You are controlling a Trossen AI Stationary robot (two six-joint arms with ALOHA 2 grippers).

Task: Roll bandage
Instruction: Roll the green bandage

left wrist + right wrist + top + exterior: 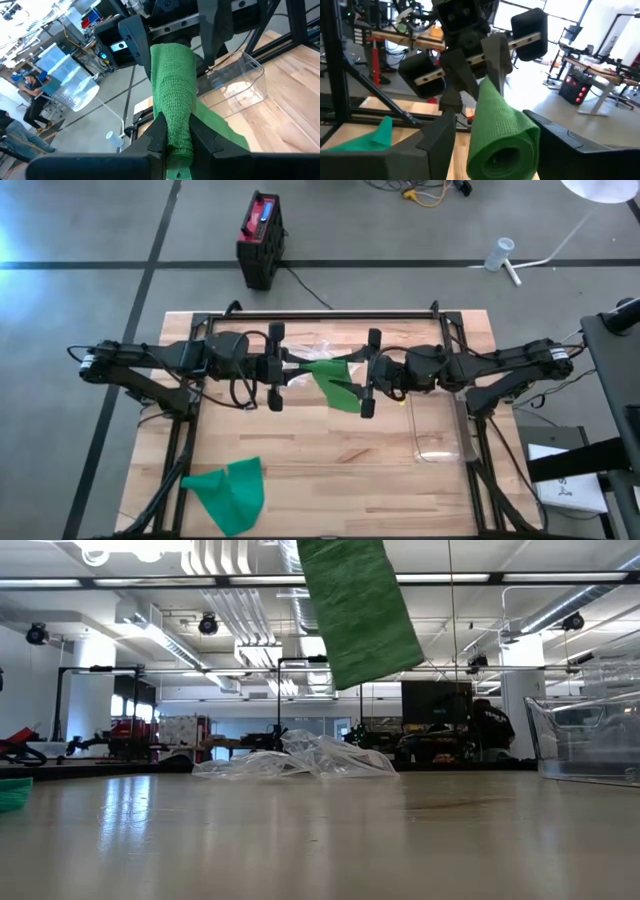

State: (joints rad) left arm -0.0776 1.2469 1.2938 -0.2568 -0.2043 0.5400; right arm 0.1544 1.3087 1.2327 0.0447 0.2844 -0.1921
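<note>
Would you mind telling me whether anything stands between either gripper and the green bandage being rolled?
Nothing visible does. The left gripper is shut on the green bandage, and the right gripper has the rolled end between its fingers, both held above the table.

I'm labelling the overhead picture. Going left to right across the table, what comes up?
Loose green bandage → left gripper → held green bandage → right gripper → clear plastic container.
</note>
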